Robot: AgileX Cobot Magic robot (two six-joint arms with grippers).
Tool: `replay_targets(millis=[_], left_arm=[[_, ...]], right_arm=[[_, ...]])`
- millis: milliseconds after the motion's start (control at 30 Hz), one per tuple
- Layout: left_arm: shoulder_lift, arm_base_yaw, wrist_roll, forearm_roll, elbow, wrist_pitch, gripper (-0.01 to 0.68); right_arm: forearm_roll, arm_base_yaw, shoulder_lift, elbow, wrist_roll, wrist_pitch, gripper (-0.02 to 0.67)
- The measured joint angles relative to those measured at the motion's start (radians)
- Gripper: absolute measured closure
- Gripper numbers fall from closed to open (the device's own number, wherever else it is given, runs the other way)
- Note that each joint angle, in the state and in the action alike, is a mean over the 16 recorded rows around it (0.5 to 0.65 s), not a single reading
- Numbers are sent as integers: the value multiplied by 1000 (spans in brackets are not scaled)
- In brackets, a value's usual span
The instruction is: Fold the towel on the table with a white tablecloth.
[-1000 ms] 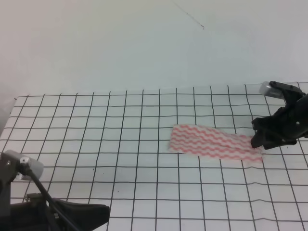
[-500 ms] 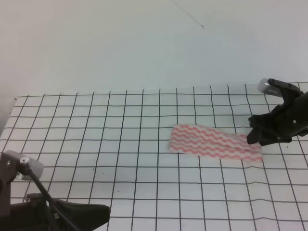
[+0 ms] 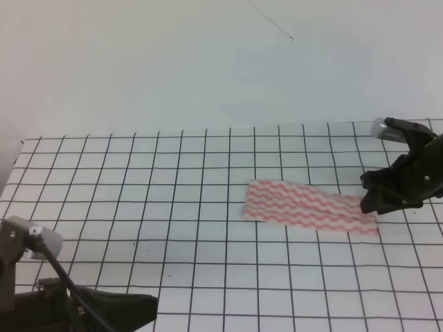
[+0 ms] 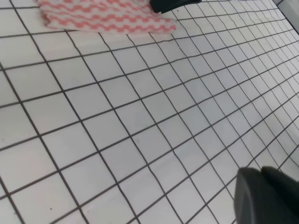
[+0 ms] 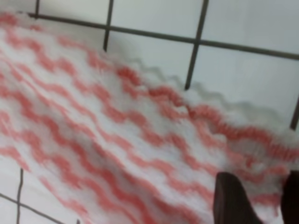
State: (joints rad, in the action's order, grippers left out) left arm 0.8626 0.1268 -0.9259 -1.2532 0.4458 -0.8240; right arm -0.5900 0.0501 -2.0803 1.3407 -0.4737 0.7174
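Observation:
The towel (image 3: 304,207), white with pink-red wavy stripes, lies flat on the white tablecloth (image 3: 173,207) right of the middle, its long side running left to right. My right gripper (image 3: 369,205) hangs low over the towel's right end. In the right wrist view the towel (image 5: 107,130) fills much of the frame and the gripper (image 5: 264,200) has two dark fingertips (image 5: 231,200) apart over its edge, so it is open. My left gripper (image 3: 149,302) rests at the near left, far from the towel, its fingers (image 4: 266,196) together. The towel (image 4: 103,16) shows at the top of the left wrist view.
The black-gridded tablecloth covers the whole table, with slight wrinkles near the front right (image 3: 374,277). A plain pale wall (image 3: 208,62) rises behind the far table edge. The left gripper and its cable (image 3: 41,277) occupy the near left corner.
The right gripper lifted slightly up and left half a second ago, then came back down to the towel's right end. The towel has barely shifted. The left arm has not moved.

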Motion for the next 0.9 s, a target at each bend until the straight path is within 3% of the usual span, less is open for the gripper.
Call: replay_targets(millis=[267,700,900], left_arm=[[0,0,0,0,0,0,672],[0,0,0,0,0,-10,672],[0,0,0,3,0,-19,672]], right_arm=[[19,0,-15,3,20,16,423],[19,-1,-13,5,-5,23,605],[5,0,18,8,-27,43,640]])
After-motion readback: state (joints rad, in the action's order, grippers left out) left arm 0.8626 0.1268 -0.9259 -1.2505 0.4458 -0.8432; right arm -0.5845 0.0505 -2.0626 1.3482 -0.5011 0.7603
